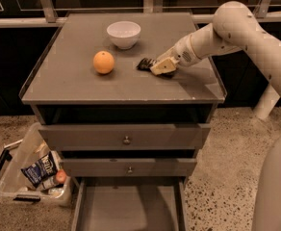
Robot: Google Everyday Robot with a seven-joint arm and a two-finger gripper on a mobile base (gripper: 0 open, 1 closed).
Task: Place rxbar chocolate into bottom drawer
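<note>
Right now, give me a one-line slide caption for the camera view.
Claw at the small black-wrapped snack bar on the grey cabinet top; wide grey bottom drawer stands open below.
</note>
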